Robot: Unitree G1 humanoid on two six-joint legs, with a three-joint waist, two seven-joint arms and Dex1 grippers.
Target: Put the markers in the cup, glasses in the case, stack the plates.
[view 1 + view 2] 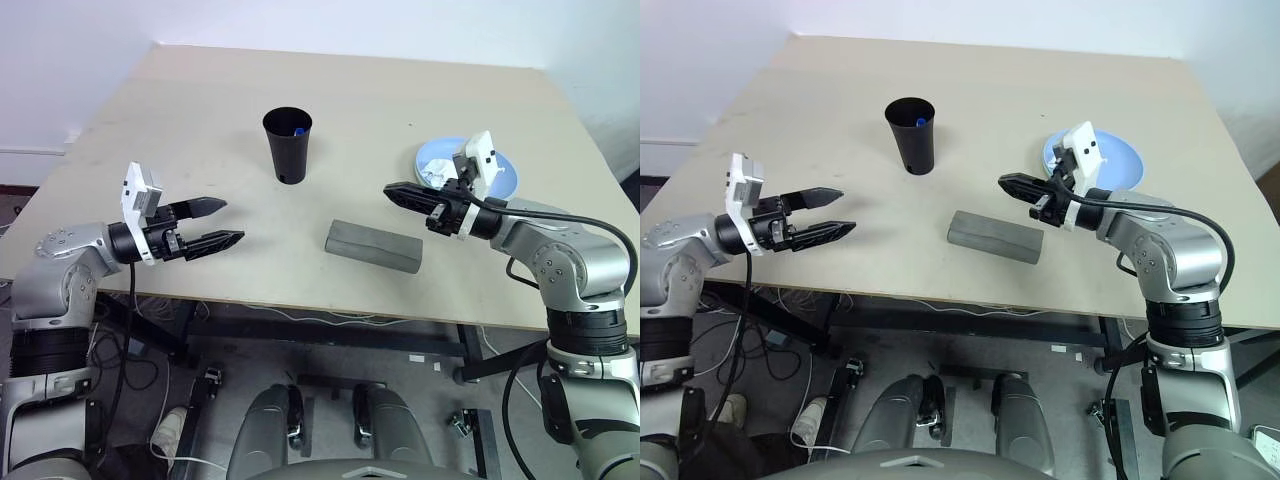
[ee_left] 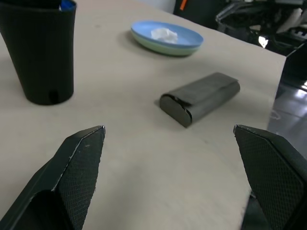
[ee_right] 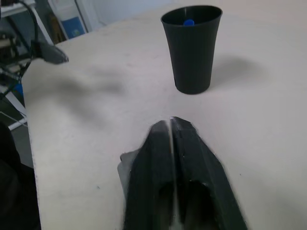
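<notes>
A: I see the tall black tapered plastic cup (image 1: 287, 146) ahead of my left hand (image 1: 212, 226), a blue marker cap (image 3: 188, 22) inside. The grey felt-like rectangular case (image 1: 373, 246) lies closed between both hands.

B: And the plates?

A: The light blue round plate (image 2: 166, 36) sits on the mint one, beyond my right hand (image 1: 1012, 186). Left hand spread wide, empty; right hand's fingers together, grasping nothing. I judge it finished: withdraw.

Black cup (image 1: 288, 145) – grey case (image 1: 373, 246) – light-blue plate (image 2: 167, 37)
</notes>
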